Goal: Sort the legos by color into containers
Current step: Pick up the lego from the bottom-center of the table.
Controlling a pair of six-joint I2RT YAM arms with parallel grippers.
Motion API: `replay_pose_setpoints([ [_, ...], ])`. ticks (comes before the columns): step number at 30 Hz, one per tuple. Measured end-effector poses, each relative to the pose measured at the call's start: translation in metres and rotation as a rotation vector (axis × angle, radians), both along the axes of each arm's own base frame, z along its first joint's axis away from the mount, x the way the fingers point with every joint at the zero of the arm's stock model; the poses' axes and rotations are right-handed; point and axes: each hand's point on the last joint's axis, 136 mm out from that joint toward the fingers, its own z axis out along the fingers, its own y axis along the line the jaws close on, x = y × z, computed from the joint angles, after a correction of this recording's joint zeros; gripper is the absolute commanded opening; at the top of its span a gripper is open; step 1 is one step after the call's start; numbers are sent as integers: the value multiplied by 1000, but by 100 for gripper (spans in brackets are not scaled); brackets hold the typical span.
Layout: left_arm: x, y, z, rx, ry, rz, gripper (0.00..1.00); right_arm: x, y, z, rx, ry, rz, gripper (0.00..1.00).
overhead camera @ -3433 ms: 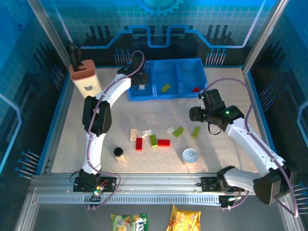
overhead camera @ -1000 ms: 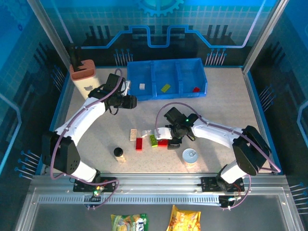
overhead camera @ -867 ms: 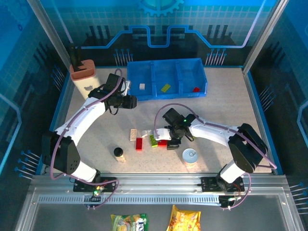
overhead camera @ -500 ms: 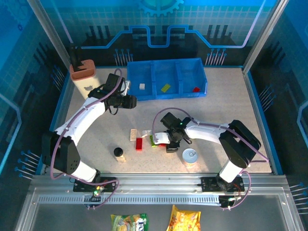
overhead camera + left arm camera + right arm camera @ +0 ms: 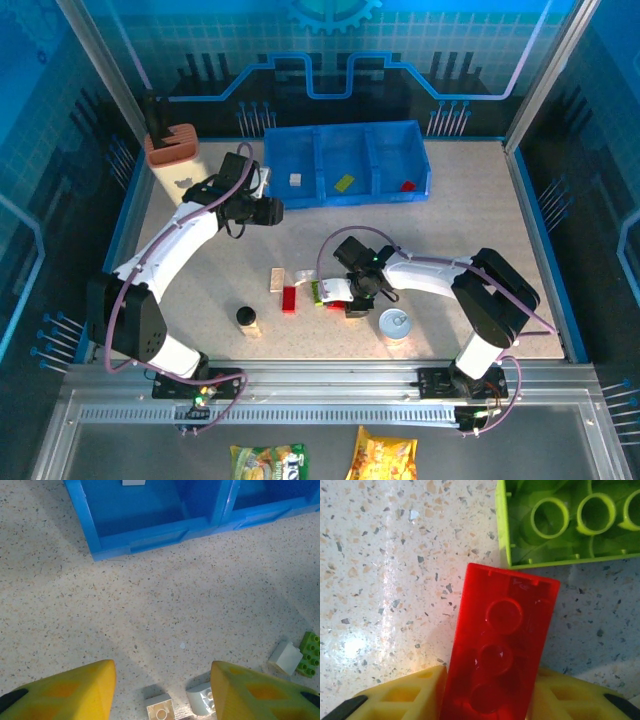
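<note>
right wrist view: the right tool (image 5: pixel 490 692) pinches a red brick (image 5: pixel 502 645) by its long sides on the tabletop (image 5: pixel 385 555), just beside a green brick (image 5: pixel 560 525); the left tool (image 5: pixel 162 680) hangs spread and empty near the blue bin (image 5: pixel 145 540)

Left arm: stretches forward from its base, elbow out to the left, wrist turned rightward.
Left gripper (image 5: pixel 272 210): raised, jaws apart, nothing between the yellow fingers (image 5: pixel 75 690).
Right arm: folded low, forearm reaching leftward.
Right gripper (image 5: pixel 347 297): pointed down, fingers (image 5: pixel 400 695) pressed against both sides of a red lego (image 5: pixel 502 640).
</note>
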Motion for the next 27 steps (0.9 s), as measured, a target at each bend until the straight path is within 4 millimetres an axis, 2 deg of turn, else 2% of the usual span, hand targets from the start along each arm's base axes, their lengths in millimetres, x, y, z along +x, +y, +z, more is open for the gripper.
replay_pose_setpoints([
  [9, 0, 0, 0, 0, 0, 1, 54, 1, 0, 4, 9, -15, -1, 33],
  [19, 0, 1, 0, 0, 0, 2, 54, 5, 3, 27, 74, -44, -17, 29],
  [27, 1, 3, 0, -1, -1, 9, 54, 28, -7, 44, 148, -22, -204, 25],
])
